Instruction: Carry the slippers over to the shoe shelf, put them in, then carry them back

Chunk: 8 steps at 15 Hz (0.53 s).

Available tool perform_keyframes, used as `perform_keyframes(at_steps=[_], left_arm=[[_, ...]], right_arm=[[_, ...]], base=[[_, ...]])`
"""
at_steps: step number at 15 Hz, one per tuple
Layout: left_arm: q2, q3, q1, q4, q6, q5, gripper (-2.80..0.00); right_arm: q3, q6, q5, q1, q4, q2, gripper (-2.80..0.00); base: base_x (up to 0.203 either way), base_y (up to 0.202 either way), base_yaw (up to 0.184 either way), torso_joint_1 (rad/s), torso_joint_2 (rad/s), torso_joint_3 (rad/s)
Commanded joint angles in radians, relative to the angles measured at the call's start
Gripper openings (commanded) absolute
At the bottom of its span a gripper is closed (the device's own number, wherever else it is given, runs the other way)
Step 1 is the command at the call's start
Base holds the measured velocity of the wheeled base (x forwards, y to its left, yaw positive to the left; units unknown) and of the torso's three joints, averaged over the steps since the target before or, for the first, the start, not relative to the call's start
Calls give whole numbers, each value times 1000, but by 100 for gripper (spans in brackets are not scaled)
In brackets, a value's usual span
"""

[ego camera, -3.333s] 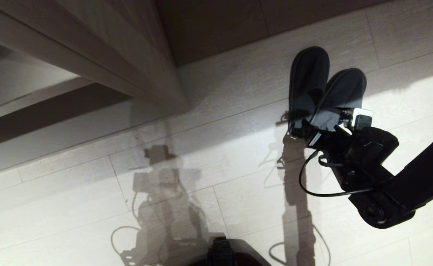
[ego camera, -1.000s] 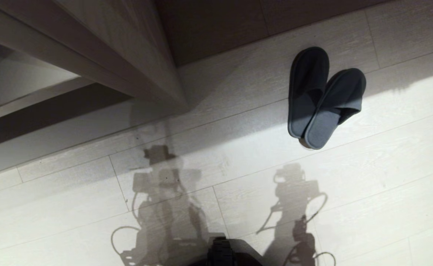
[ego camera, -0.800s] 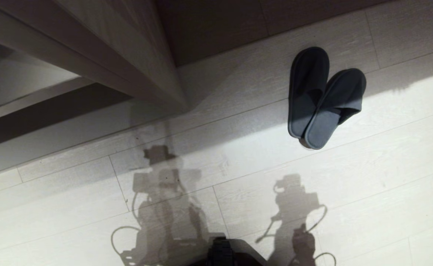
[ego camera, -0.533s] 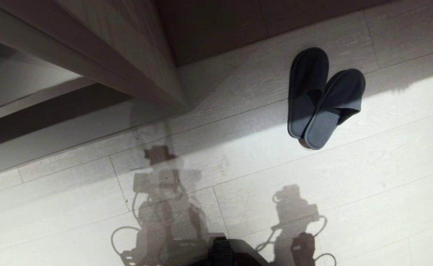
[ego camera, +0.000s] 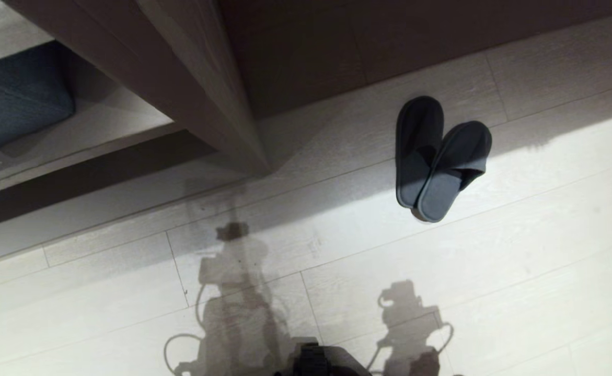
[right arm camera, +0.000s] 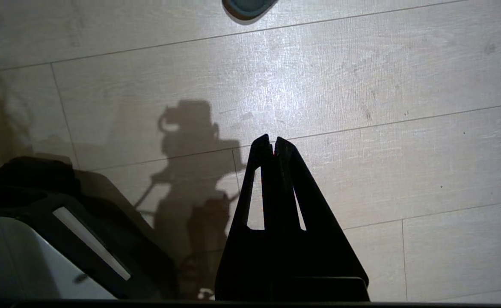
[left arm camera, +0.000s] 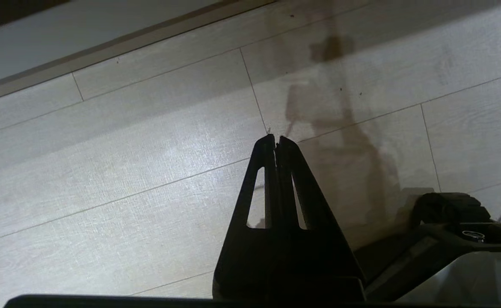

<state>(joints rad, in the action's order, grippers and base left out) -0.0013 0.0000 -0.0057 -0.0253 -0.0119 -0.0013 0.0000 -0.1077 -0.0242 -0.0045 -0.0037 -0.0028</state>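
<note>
The slippers (ego camera: 439,159) lie together on the floor (ego camera: 520,250) ahead and to my right, toes toward the wall, heels and long axes running back toward me. My right end effector (right arm camera: 272,145), pressed together and empty, is nearer; a heel shows just beyond it. My left end effector (left arm camera: 276,143) is likewise pressed together. No readable writing anywhere.

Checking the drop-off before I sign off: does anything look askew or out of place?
The dark blue-grey fabric slippers lie on the pale wood floor askew: heels overlapping, toes splayed apart. Nothing else stands out.
</note>
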Motion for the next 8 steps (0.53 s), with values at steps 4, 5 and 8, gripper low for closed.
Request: perform_keyframes(at_steps=[4, 5, 8], left_arm=[[1, 8, 0, -1, 0, 1, -280], [1, 8, 0, -1, -2, 0, -280], [1, 8, 0, -1, -2, 1, -280]], right_arm=[[0, -1, 0, 0, -1, 4, -280], [0, -1, 0, 0, -1, 3, -280], [0, -1, 0, 0, -1, 4, -280]], base=[[0, 0, 0, -1, 4, 203], [0, 0, 0, 1, 1, 204], [0, 0, 0, 1, 2, 201]])
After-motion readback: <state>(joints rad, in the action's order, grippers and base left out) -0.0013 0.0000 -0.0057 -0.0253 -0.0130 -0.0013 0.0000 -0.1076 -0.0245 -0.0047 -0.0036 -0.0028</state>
